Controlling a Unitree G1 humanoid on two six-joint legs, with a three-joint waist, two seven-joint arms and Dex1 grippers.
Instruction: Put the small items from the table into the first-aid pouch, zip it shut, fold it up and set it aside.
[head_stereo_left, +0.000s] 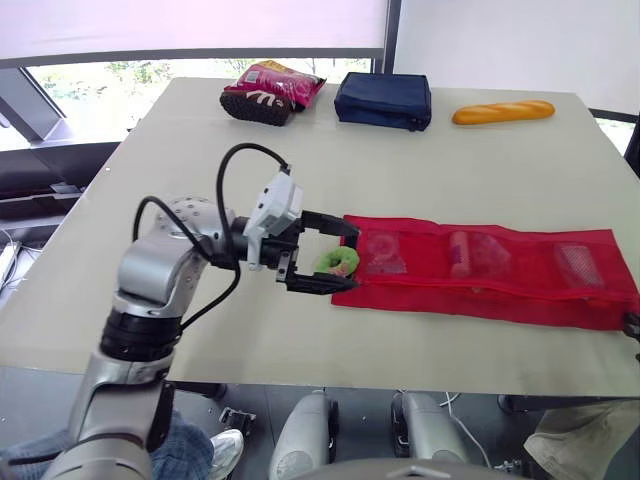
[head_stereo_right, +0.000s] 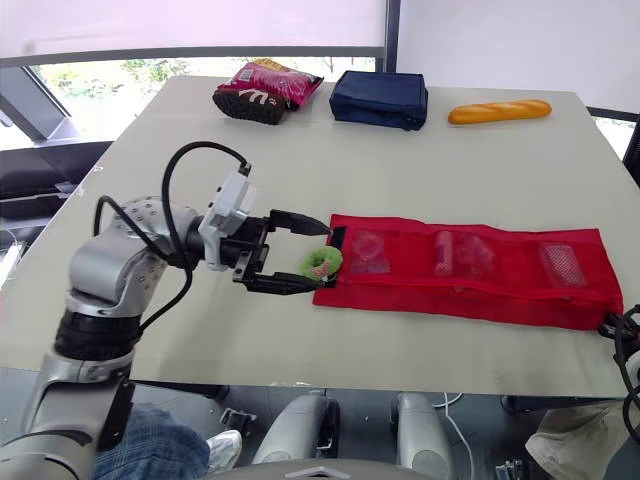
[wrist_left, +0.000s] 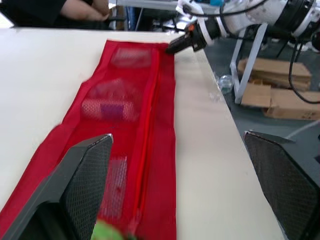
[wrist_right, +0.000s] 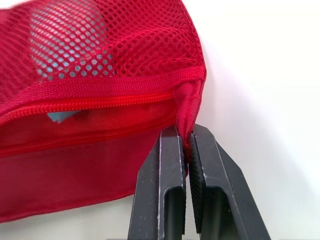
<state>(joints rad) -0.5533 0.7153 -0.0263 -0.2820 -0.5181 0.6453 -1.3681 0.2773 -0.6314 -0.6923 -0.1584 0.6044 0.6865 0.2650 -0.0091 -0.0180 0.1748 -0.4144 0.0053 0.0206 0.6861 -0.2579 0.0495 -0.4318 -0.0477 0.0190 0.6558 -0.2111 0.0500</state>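
Pouch (head_stereo_left: 500, 272), red mesh, one; green item (head_stereo_left: 338, 263), one.

You have the red mesh pouch (head_stereo_left: 480, 275) lying flat and unfolded, with its long side running from 9 o'clock to 3 o'clock. A zipper line runs along its length, nearer the 6 o'clock side. Through the mesh you see small packets (head_stereo_left: 470, 255) in a row of pockets. A green item (head_stereo_left: 338, 263) sits at the 9 o'clock end, touching the edge of the pouch. The right gripper (wrist_right: 187, 135) pinches the corner at 3 o'clock.
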